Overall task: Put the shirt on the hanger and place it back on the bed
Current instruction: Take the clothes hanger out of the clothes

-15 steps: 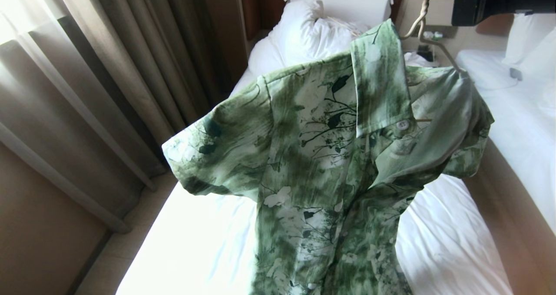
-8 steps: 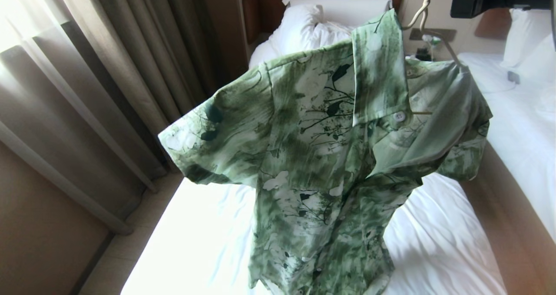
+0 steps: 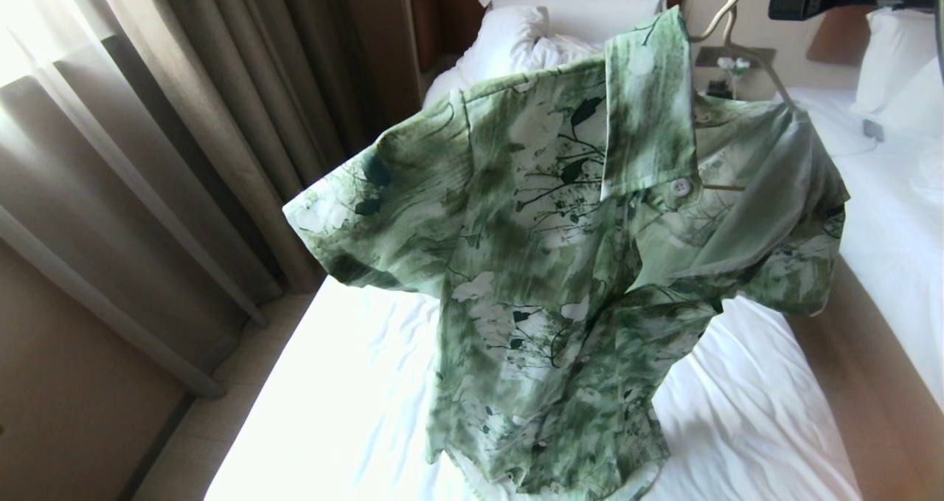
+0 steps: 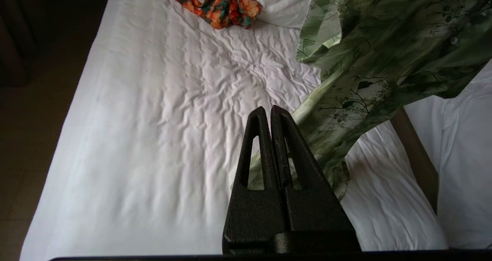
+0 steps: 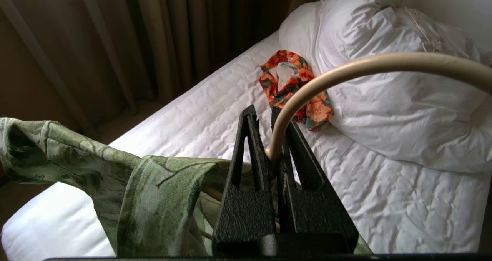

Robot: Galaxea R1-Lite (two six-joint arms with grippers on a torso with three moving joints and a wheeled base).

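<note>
Head view shows the shirt (image 3: 575,265) draped on the hanger (image 3: 745,51) and hanging in mid-air over the bed (image 3: 354,412); its hem trails down toward six o'clock, close over the wrinkled sheet — whether it touches I cannot tell; the collar and hook rise toward one o'clock, where the right arm's dark bulk crosses the top corner. So the relation that matters is vertical: the shirt's long axis runs from the hook above to the hem below, tilted somewhat toward the headboard (image 3: 442,14), and the mattress lies straight beneath it. In the right wrist view the right gripper (image 5: 271,138) has its jaws pressed together on the hanger's cream wire, just below the curve of the hook; green cloth bunches beside the fingers at about eight o'clock, and an orange patterned garment (image 5: 294,88) lies against the pillows (image 5: 384,92) farther up the bed. The left gripper (image 4: 270,113) has its jaws pressed together on nothing; it points out over the sheet with the shirt's lower folds just beside it, at about two o'clock. The right arm carries the load alone — judging from this, the coming move is a lowering that lays the hem first, then the shoulders.
</note>
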